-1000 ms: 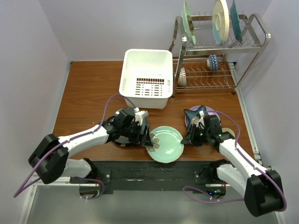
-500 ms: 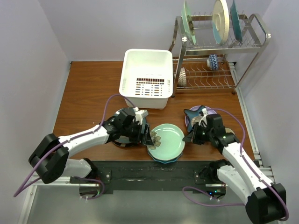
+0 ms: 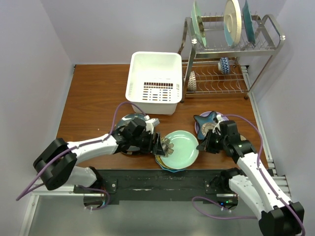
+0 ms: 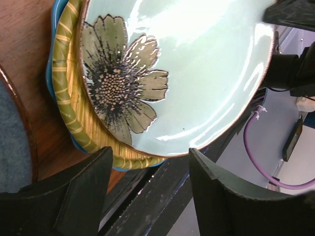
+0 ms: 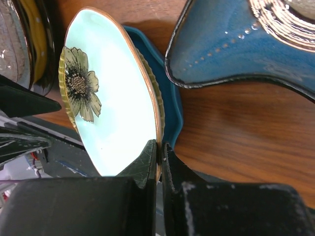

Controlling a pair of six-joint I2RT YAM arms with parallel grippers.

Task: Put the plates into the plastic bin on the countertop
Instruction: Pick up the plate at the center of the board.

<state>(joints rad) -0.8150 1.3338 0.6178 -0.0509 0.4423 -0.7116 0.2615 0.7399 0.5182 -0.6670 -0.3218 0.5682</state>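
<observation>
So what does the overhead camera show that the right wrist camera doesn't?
Only overhead: the white bin and the wire rack. Only the wrist: close up, the right gripper pinching the mint flower plate by its rim. Both: that plate, the teal plate under it and the blue star plate.

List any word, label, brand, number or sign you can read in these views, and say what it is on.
None: no view shows any readable text.
The mint flower plate carries only a painted flower, no lettering.
The blue star plate shows only glaze dots.
The plastic bin shows rows of slots and no label.
</observation>
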